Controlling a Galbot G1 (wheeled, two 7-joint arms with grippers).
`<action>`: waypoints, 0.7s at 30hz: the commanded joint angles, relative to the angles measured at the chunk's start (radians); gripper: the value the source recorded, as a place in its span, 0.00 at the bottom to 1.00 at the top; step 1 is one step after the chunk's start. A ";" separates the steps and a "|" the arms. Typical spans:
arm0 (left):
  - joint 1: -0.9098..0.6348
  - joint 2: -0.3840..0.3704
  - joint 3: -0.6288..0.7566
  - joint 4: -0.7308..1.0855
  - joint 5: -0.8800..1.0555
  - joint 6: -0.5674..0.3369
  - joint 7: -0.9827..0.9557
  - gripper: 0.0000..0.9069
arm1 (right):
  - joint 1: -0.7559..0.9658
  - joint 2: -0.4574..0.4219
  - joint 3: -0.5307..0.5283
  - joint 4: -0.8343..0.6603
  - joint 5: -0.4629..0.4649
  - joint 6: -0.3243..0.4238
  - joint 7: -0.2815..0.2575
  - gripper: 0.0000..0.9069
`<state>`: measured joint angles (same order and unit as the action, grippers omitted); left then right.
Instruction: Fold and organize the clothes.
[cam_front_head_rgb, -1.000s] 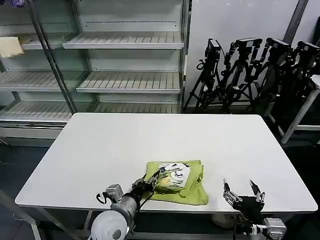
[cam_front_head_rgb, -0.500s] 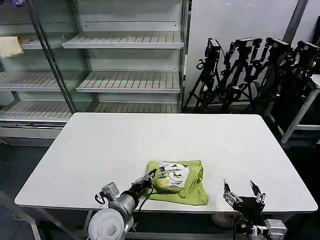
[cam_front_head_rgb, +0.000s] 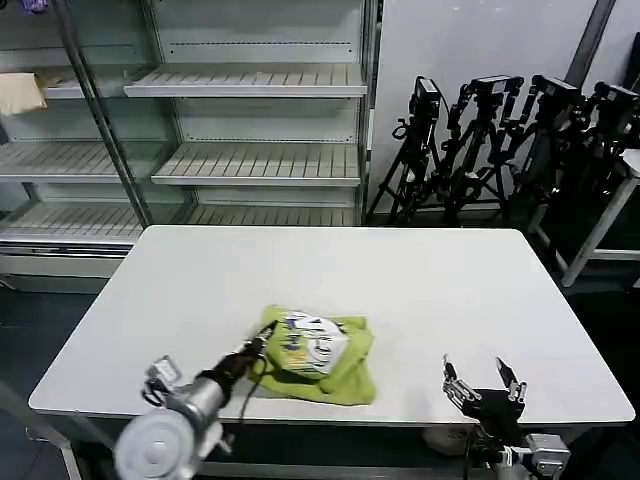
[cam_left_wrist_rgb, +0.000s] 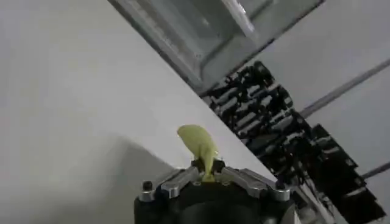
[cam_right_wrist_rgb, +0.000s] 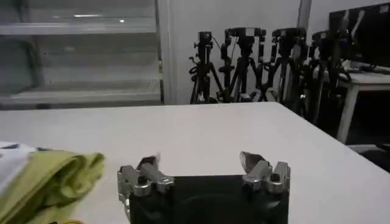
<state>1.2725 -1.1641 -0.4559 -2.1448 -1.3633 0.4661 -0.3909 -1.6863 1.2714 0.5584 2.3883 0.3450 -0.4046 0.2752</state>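
Note:
The clothes are one lime-green T-shirt (cam_front_head_rgb: 330, 368), folded into a small bundle with a white printed patch on top. It lies near the front edge of the white table (cam_front_head_rgb: 330, 270), left of centre. My left gripper (cam_front_head_rgb: 253, 351) is at the bundle's left edge, shut on a pinch of the fabric. In the left wrist view the lime cloth (cam_left_wrist_rgb: 197, 141) sticks up from between the closed fingers of that gripper (cam_left_wrist_rgb: 205, 175). My right gripper (cam_front_head_rgb: 480, 384) hovers open at the front right edge, apart from the shirt (cam_right_wrist_rgb: 52, 175), with nothing between its fingers (cam_right_wrist_rgb: 205, 164).
An empty glass-fronted shelf unit (cam_front_head_rgb: 255, 165) stands behind the table, with a pale cream cloth (cam_front_head_rgb: 20, 93) on its upper left shelf. Black tripods (cam_front_head_rgb: 500, 140) crowd the back right. A second white table (cam_front_head_rgb: 630, 165) edges in at the far right.
My left gripper has pulled leftwards along the front of the table, dragging the shirt bundle with it. The right gripper has stayed where it was.

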 joint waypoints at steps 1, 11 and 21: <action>0.051 0.339 -0.461 -0.061 -0.107 0.099 0.011 0.03 | 0.063 -0.002 -0.024 -0.041 0.016 0.000 0.000 1.00; 0.094 0.688 -0.553 -0.057 0.222 0.112 0.085 0.03 | 0.110 -0.011 -0.032 -0.077 0.050 0.004 -0.005 1.00; 0.057 0.474 0.101 -0.095 1.073 0.087 0.106 0.03 | 0.074 -0.005 -0.008 -0.063 0.022 0.015 -0.006 1.00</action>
<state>1.3553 -0.6572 -0.7921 -2.2196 -1.0231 0.5515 -0.3071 -1.6092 1.2640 0.5448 2.3297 0.3795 -0.3924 0.2687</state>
